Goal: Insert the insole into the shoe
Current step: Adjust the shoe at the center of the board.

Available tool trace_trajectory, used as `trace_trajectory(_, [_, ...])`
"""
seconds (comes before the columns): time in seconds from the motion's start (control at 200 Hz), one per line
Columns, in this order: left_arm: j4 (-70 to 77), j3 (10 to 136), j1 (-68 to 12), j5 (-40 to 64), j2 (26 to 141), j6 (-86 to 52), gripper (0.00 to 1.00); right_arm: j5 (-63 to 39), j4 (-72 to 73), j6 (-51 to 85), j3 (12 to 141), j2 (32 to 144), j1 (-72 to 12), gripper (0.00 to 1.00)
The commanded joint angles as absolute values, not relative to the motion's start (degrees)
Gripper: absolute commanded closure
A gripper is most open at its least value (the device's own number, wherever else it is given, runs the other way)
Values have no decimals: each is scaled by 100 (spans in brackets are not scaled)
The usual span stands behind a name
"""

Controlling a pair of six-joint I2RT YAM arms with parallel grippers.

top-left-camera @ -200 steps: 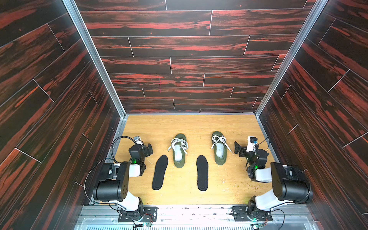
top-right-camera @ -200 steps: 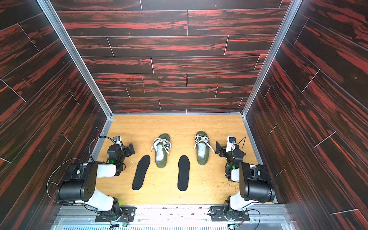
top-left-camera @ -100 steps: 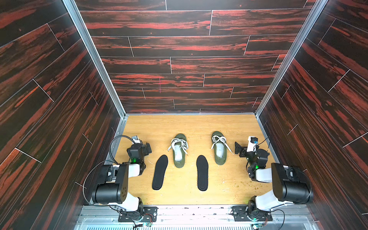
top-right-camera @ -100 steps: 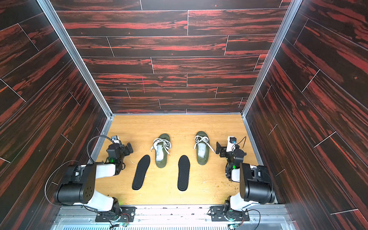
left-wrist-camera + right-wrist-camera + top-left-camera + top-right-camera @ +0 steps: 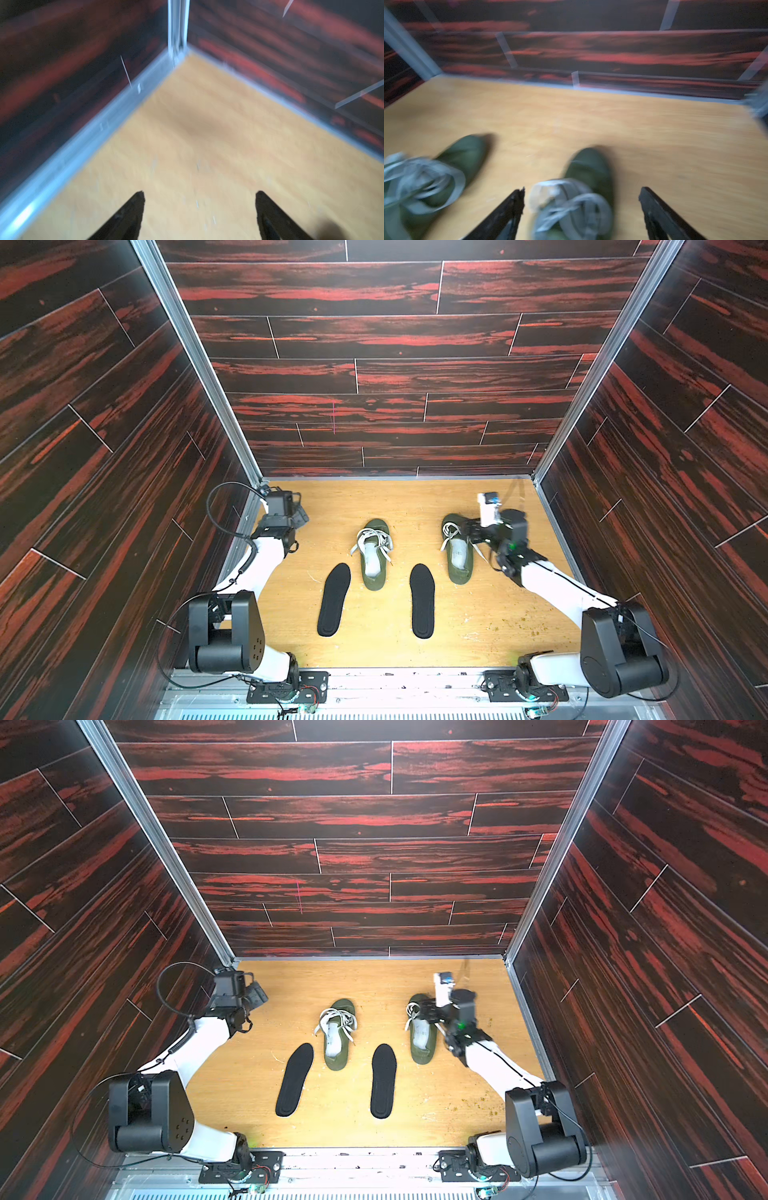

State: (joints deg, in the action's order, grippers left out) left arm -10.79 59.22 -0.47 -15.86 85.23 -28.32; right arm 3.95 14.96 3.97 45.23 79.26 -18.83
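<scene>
Two olive-green shoes with loose white laces lie toe-away on the wooden floor, the left shoe (image 5: 372, 556) (image 5: 338, 1036) and the right shoe (image 5: 458, 560) (image 5: 422, 1042). A black insole (image 5: 333, 599) (image 5: 295, 1079) lies left of the left shoe. A second insole (image 5: 422, 599) (image 5: 383, 1079) lies between the shoes. My right gripper (image 5: 464, 531) (image 5: 581, 191) hangs open above the right shoe's (image 5: 588, 166) laces and holds nothing. Far from the shoes, my left gripper (image 5: 301, 515) (image 5: 199, 194) stands open and empty over bare floor near the far left corner.
Dark red wood-grain walls enclose the floor (image 5: 395, 497) on three sides, with metal rails along their bases (image 5: 116, 112). The left shoe (image 5: 465, 153) shows blurred in the right wrist view. Crumbs (image 5: 523, 628) dot the floor near the right arm's base.
Both arms have reached forward from beside their bases. The left gripper went toward the far left corner, and the right gripper came over the right shoe's laces.
</scene>
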Motion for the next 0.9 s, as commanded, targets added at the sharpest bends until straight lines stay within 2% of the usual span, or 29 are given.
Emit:
trace_trajectory(0.0, [-2730,5951,-683,-1675,8206,-3532,15,634,146,838,4911,7989,-2623,12])
trace_trajectory(0.135, [-3216,5741,-1267,-1257,8022,-4079,18,552,-107,1464,5405,8226,-3582,15])
trace_trajectory(0.245, [-3243,5711,-1859,-1387,7993,-4043,18,264,-158,2046,5940,8953,-4154,20])
trace_trajectory(0.371, [-3243,5766,-2081,-1154,8097,-4082,19,345,4,2485,6319,9714,-4650,27])
trace_trajectory(0.566, [-3433,6052,-2368,-1120,8563,-4184,20,475,75,2918,6639,10316,-4862,33])
trace_trajectory(0.897, [-3080,6347,-2520,-850,8989,-4153,19,598,-209,2959,7321,11039,-4887,34])
